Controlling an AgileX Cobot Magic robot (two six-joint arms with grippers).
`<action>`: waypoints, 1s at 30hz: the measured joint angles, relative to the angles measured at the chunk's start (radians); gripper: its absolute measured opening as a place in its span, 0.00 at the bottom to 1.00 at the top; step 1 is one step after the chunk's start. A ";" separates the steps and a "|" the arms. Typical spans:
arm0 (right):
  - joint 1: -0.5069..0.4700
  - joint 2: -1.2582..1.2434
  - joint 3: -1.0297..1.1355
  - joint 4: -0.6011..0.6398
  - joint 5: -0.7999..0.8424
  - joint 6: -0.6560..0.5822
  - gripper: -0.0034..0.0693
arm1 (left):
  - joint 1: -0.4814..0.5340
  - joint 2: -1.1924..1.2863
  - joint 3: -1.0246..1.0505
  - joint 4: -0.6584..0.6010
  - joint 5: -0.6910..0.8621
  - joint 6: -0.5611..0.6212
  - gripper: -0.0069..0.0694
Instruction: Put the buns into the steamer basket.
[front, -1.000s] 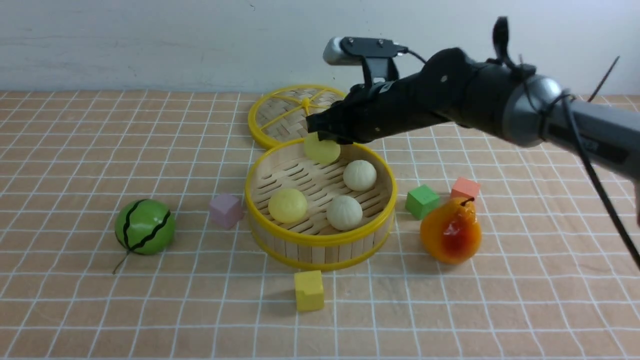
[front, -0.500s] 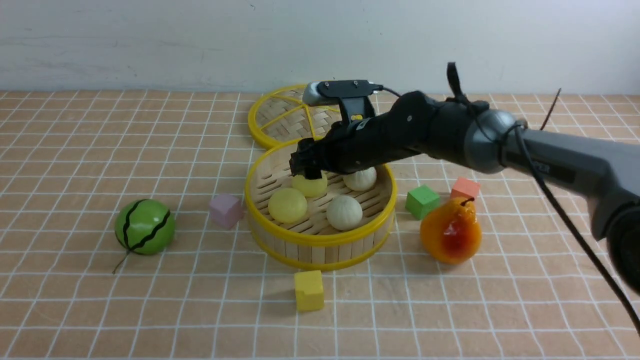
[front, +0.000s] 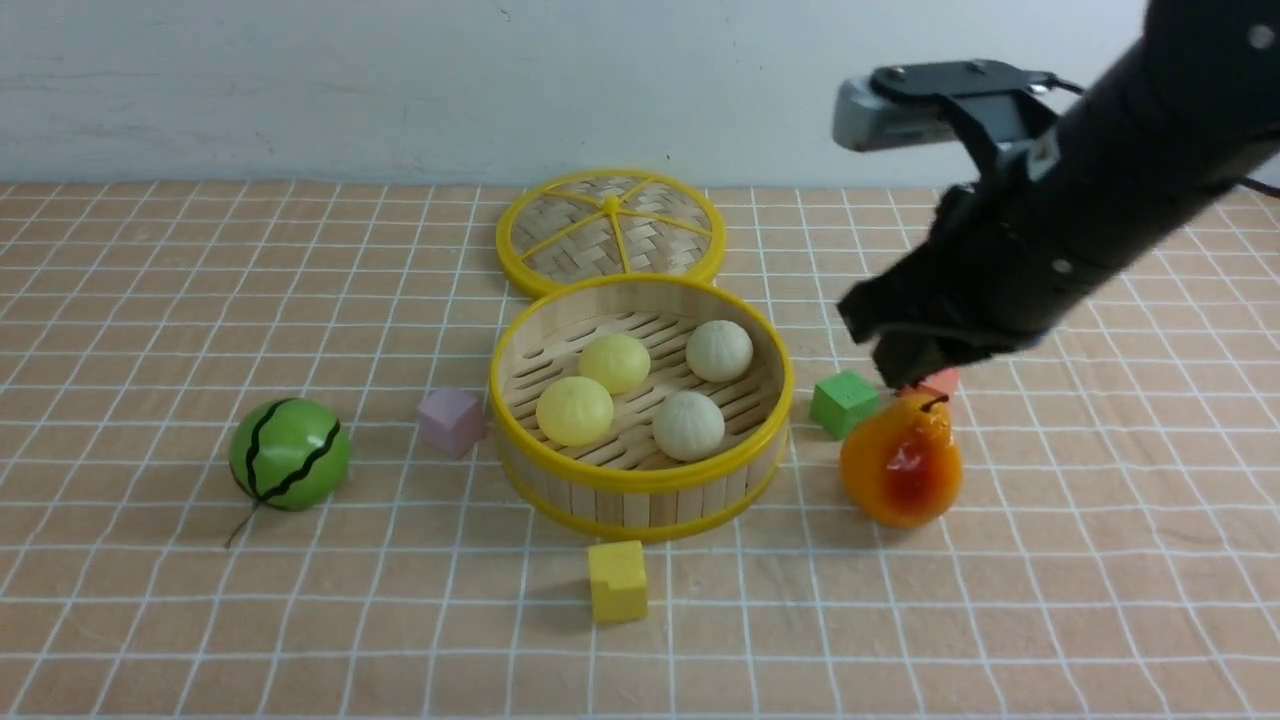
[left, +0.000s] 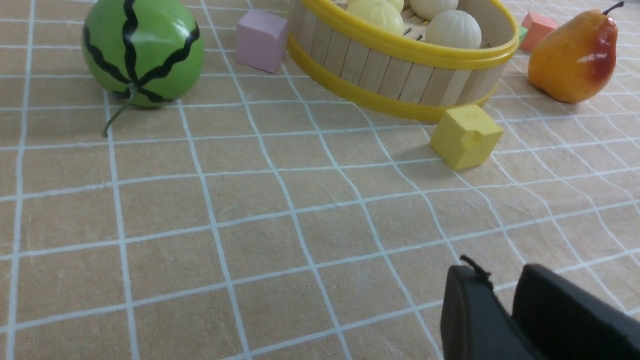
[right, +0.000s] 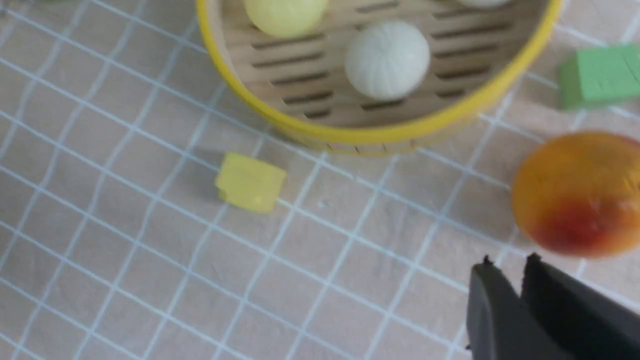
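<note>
Two yellow buns (front: 594, 388) and two cream buns (front: 704, 390) seen on slatted floor, inside rim of steamer basket (front: 640, 480). No bun seen left on desk (front: 400, 620). Task judged complete; only clearing of arms seemingly left. Right jaws, near pear (front: 902, 462), nearly pressed together, nothing pinched; left jaws likewise, nothing held.

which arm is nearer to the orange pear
Right. The right arm's tool hovers well above and in front of the pear; the left arm is outside the front view, its wrist camera showing the pear far off, past the yellow cube.
</note>
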 joint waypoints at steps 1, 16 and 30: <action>0.000 -0.070 0.071 -0.015 0.023 0.019 0.03 | 0.000 0.000 0.000 0.000 0.000 0.000 0.27; 0.000 -0.256 0.169 -0.034 0.229 0.019 0.02 | 0.000 0.000 0.000 0.000 0.003 0.000 0.28; -0.219 -1.071 1.068 -0.016 -0.621 -0.020 0.02 | 0.000 0.000 0.000 0.000 0.006 0.000 0.29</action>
